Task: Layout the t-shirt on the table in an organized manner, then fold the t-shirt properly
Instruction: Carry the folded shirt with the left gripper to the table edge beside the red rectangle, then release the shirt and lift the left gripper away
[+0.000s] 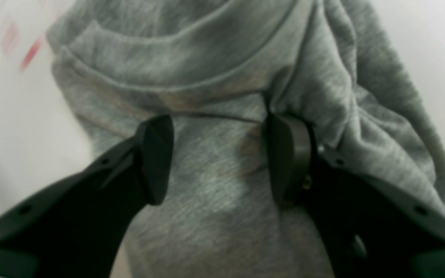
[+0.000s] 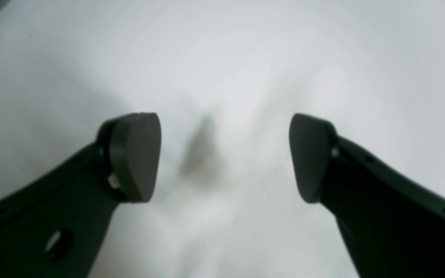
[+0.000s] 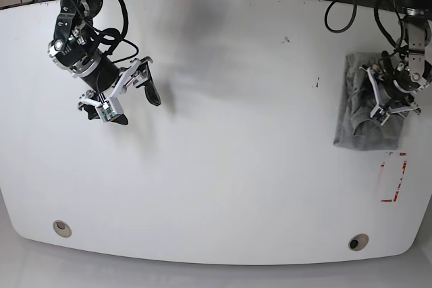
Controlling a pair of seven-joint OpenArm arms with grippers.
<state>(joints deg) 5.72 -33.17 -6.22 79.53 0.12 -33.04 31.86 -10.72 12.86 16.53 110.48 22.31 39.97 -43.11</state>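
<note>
The heather-grey t-shirt [image 3: 354,126] lies folded into a narrow, compact rectangle near the right edge of the white table [image 3: 236,133]. In the left wrist view the t-shirt [image 1: 214,69] fills the frame, with a curved hem or collar seam at the top. My left gripper [image 1: 218,158] sits low over the cloth with its jaws apart; a fold bunches against the right finger [image 1: 288,154]. In the base view this gripper [image 3: 382,102] is over the t-shirt's right side. My right gripper [image 2: 224,158] is wide open and empty above bare table, at the left in the base view [image 3: 137,108].
A red tape rectangle [image 3: 393,179] lies just in front of the t-shirt, and shows blurred in the left wrist view [image 1: 29,54]. Two round grommets [image 3: 62,228] [image 3: 358,241] sit near the front edge. Cables hang behind the table's far edge.
</note>
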